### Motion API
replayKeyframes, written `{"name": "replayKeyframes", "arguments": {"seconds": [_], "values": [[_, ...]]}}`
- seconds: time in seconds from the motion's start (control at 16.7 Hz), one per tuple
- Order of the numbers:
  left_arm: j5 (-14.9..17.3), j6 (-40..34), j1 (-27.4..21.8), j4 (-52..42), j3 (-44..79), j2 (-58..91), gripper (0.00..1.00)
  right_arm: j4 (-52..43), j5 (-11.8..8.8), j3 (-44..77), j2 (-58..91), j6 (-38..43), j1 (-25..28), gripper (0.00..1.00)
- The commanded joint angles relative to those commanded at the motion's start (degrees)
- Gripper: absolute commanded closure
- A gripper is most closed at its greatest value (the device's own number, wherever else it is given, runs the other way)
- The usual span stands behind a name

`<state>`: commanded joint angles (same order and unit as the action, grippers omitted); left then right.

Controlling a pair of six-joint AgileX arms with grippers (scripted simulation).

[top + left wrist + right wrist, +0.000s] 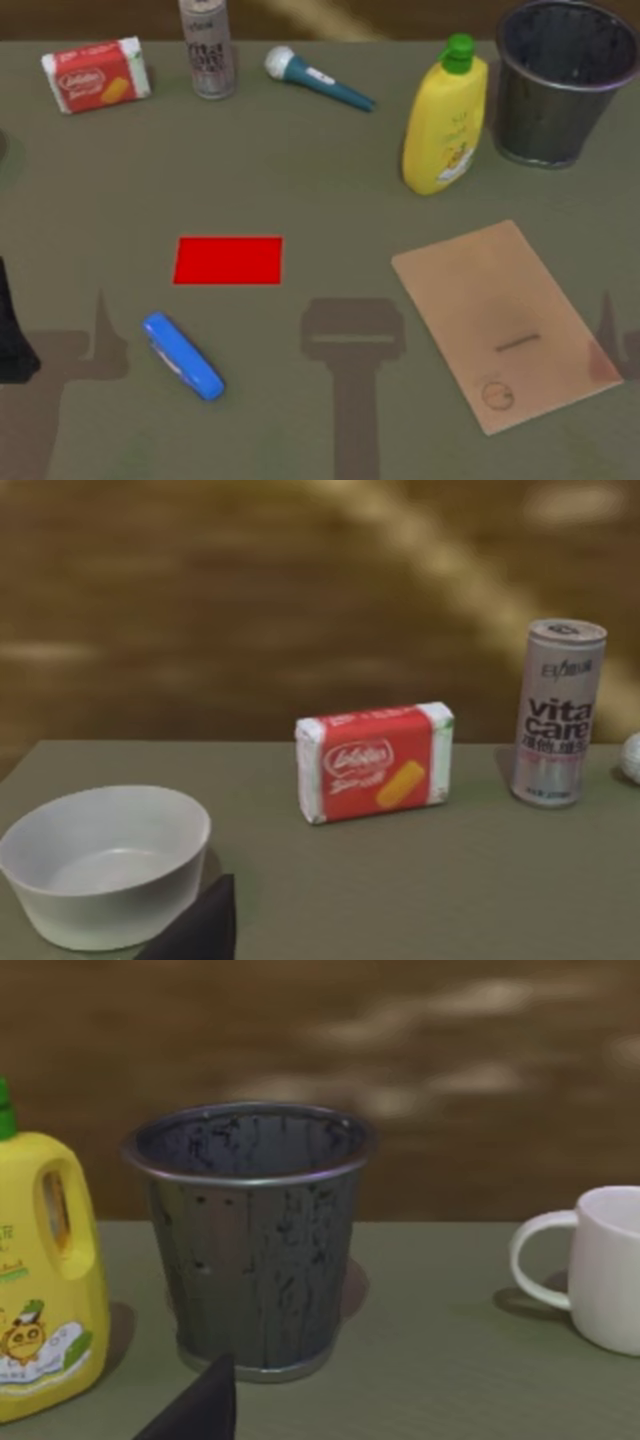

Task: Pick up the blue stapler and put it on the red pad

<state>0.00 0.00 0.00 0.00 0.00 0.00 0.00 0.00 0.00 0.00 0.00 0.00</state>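
Lying near the front-left of the bench (300, 180), the blue stapler (182, 356) sits aslant and untouched, just to the right of the left arm, whose dark body shows only at the top view's left edge (12, 330). Only part of the left gripper and none of the right gripper appears in the overhead picture, and each wrist view shows only one dark finger tip low in the frame ( (205, 925) on the left arm, (205, 1405) on the right), so whether either gripper is open or closed cannot be told. Nothing is seen in their grasp.

Just beyond the stapler and a little to its right, apart from it, the red pad (228, 260) lies flat and bare. Farther right, nearer the right arm's side, a tan board (505, 322) rests at an angle.

Ahead of the left gripper, its wrist view shows a white bowl (105, 862) closest, then a red-and-white snack packet (96, 74) and an upright silver can (207, 48) at the bench's far edge. A teal-handled microphone (315, 78) lies beside the can.

Ahead of the right gripper stand a yellow bottle (446, 118) with a green cap, a dark metal bin (558, 78) just beside it, and a white mug (600, 1265) seen only from the right wrist.
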Motion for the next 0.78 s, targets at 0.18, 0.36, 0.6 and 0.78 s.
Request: {"name": "replayKeyframes", "arguments": {"seconds": [0.18, 0.36, 0.6, 0.78], "values": [[0.02, -0.57, -0.20, -0.54, 0.60, 0.61, 0.00, 0.00, 0.00, 0.00, 0.00, 0.00, 0.00, 0.00], [0.02, -5.27, -1.72, -5.01, 5.89, 6.09, 0.00, 0.00, 0.00, 0.00, 0.00, 0.00, 0.00, 0.00], [-0.20, -16.57, -5.22, -16.06, 19.03, 21.92, 0.00, 0.00, 0.00, 0.00, 0.00, 0.00, 0.00, 0.00], [-0.43, -26.88, -8.53, -26.60, 30.99, 39.05, 0.00, 0.00, 0.00, 0.00, 0.00, 0.00, 0.00, 0.00]]}}
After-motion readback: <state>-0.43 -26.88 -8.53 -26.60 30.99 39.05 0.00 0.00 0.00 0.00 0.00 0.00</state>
